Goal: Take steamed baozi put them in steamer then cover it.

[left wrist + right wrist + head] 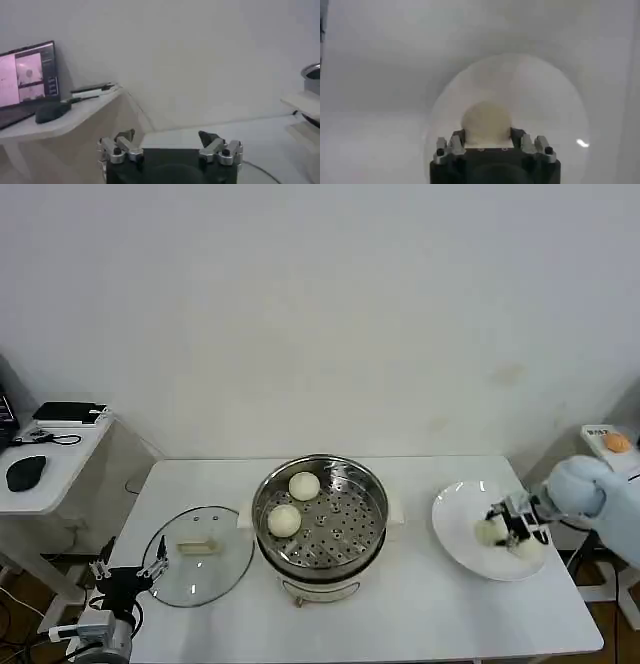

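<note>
The right gripper [508,527] hugs a round, smooth, creamy white baozi [486,123] just over the white plate [455,509], while the left gripper [170,145] waits with fingers wide.

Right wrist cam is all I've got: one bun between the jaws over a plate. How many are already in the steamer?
Observer: Two baozi sit on the tray of the steamer, toward its left side.
Operator: Is the bun I see the last one from the plate?
Observer: No. In the head view the plate still holds one, with the right gripper lifting the other above it.
Operator: Where's the cover?
Observer: The cover lies flat on the table left of the steamer, handle up.
Operator: And the left arm?
Observer: The left gripper waits at the cover's near-left rim, jaws open.
</note>
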Robot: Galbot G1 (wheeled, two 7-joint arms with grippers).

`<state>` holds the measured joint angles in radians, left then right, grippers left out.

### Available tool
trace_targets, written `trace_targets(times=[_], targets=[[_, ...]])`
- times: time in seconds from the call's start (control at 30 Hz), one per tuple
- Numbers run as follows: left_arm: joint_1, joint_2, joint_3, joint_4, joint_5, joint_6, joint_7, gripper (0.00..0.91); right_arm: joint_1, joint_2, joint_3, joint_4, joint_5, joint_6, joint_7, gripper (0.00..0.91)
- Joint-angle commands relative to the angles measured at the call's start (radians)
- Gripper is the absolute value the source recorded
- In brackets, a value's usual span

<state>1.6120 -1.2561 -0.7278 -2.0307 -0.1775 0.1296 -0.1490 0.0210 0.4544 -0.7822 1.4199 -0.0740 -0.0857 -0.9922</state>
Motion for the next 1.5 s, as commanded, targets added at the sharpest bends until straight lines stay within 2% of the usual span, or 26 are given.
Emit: trace_targets(times=[0.03,0.1,0.27,0.47,0.63,0.87,1.17,1.33,1.5], targets=[[-0.002,0.001,-0.002,-0.001,0.000,0.000,0.000,0.907,0.331,0.081,-0.135,0.025,0.110,-0.007,-0.004,0.615],[-0.003,0.000,-0.004,-0.003,0.000,0.001,0.000,0.907,0.392,0.110,-0.171,0.045,0.136,-0.012,-0.003,0.615],[-0.003,-0.004,-0.007,-0.002,0.003,0.001,-0.002,0.907,0.539,0.261,-0.279,0.096,0.205,-0.024,0.012,0.615],[0.001,-0.011,-0.014,-0.007,0.007,0.002,-0.003,0.907,0.556,0.379,-0.311,0.131,0.233,-0.010,0.019,0.615],[0.003,-0.018,-0.022,-0.007,0.011,0.001,-0.004,0.907,0.529,0.459,-0.327,0.164,0.238,0.032,0.003,0.615],[0.005,-0.026,-0.037,-0.007,0.010,0.001,-0.004,0.907,0.473,0.524,-0.392,0.187,0.209,0.076,-0.018,0.615],[0.005,-0.031,-0.044,-0.004,0.009,-0.001,-0.004,0.907,0.432,0.605,-0.461,0.152,0.147,0.171,-0.053,0.615],[0.007,-0.033,-0.047,-0.004,0.009,-0.003,-0.004,0.907,0.428,0.614,-0.476,0.150,0.130,0.211,-0.082,0.625],[0.008,-0.032,-0.052,0.000,0.006,-0.005,-0.004,0.907,0.425,0.616,-0.481,0.142,0.123,0.241,-0.087,0.625]])
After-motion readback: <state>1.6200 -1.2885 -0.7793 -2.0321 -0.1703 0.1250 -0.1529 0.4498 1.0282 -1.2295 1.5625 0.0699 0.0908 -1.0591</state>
